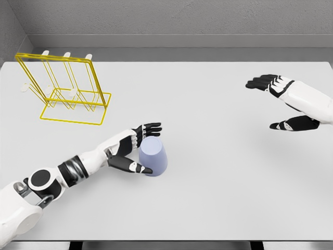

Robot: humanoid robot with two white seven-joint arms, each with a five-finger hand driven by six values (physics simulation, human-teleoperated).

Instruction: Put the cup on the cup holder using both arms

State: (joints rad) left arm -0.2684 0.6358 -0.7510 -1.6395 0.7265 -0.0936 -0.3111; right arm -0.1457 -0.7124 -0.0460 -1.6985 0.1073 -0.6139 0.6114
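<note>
Grey walls (pixel 156 21) are seen behind a wide white table (pixel 208 182), which fills nearly the whole head view. On the table a pale lavender cup (pixel 154 155) is found, apparently upside down, its narrower closed end uppermost. The left hand (pixel 134 148) is placed right against the cup, on the cup's left side: the black-tipped fingers (pixel 151 128) are reached over the top edge behind the cup, and the thumb (pixel 136 166) is laid along its lower front. The cup is thus bracketed between fingers and thumb, but the hand is still open, with its fingers stretched out and not closed around it. The left arm (pixel 62 177) is seen coming in from the lower left corner.

Well beyond the left hand, up and to its left, a yellow wire cup holder (pixel 78 99) is set on the table, with white-tipped pegs (pixel 66 54) rising from its tilted frame. It is well apart from the cup.

Far to the right of the cup, the right hand (pixel 283 104) is held above the table with nothing in it. Its fingers are spread, and the thumb is kept apart below them.
</note>
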